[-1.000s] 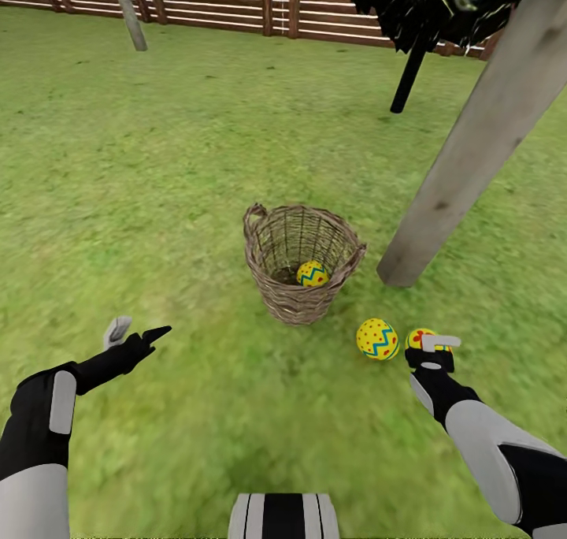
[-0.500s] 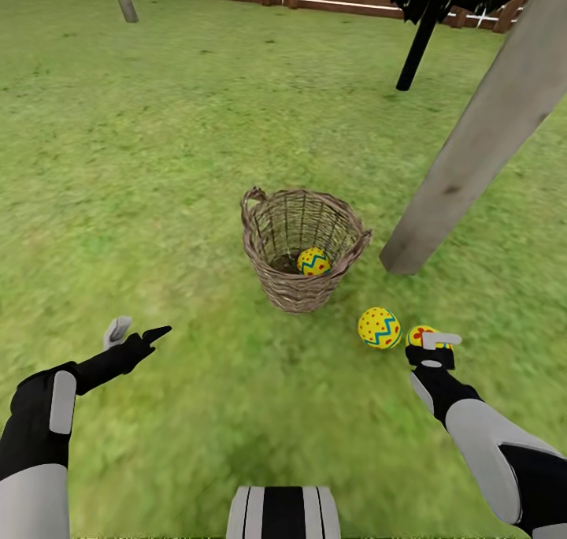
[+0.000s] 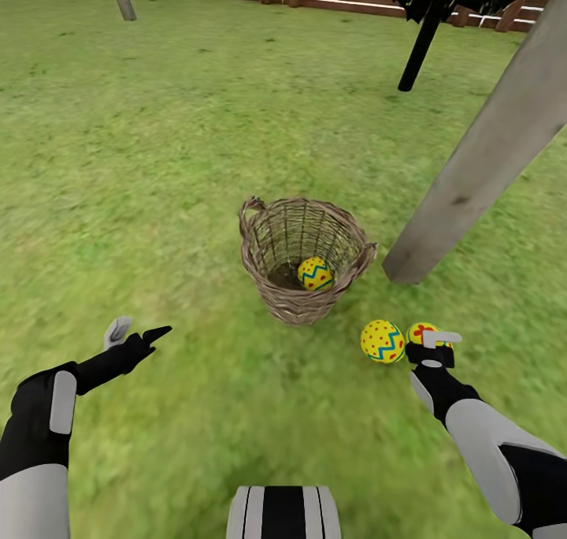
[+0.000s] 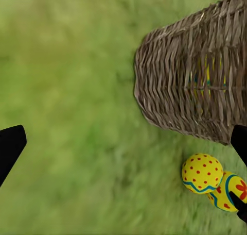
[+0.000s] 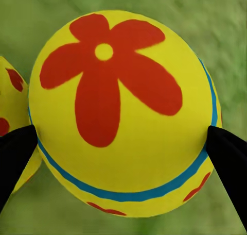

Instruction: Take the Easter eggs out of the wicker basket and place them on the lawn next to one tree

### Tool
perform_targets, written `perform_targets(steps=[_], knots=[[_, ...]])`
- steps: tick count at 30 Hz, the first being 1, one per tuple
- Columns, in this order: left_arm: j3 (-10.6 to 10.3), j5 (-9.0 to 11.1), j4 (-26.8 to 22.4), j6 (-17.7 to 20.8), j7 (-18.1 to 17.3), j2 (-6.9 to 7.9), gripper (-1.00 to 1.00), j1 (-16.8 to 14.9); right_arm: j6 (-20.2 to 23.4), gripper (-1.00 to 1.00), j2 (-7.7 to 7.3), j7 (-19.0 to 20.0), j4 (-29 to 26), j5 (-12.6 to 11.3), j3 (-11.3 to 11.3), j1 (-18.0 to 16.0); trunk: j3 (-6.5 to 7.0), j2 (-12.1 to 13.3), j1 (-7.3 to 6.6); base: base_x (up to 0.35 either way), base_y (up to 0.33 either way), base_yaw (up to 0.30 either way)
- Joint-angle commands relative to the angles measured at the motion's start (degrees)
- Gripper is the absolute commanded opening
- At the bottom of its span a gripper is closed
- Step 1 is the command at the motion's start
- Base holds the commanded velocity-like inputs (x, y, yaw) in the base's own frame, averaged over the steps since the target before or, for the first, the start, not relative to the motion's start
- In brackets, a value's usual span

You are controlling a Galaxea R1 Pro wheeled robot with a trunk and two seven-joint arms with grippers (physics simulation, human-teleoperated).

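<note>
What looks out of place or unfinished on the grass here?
One Easter egg sits in the wicker basket, while two eggs lie on the lawn near the tree: a dotted egg and a flower egg between the right gripper's fingers.

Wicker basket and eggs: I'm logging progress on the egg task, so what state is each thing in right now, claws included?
Wicker basket: upright on the lawn, one egg inside.
Egg in basket: not yet taken out.
Dotted egg: on the grass near the tree trunk.
Flower egg: between the right claw's fingertips, beside the dotted egg.
Right claw: closed on the flower egg.
Left claw: open, empty.
</note>
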Motion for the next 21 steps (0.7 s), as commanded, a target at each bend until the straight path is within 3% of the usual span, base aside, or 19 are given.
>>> perform_targets(steps=[1, 21], knots=[[0.1, -0.2, 0.0, 0.2, -0.3, -0.04, 1.0, 0.0, -0.2, -1.0, 0.04, 0.0, 0.1, 0.6, -0.5, 0.0, -0.03, 0.0, 0.01, 0.05, 0.0, 0.0], [0.0, -0.2, 0.0, 0.2, -0.3, -0.05, 1.0, 0.0, 0.4, -1.0, -0.18, -0.5, 0.1, 0.2, -0.8, 0.0, -2.03, -0.1, 0.24, 0.002, 0.0, 0.0]])
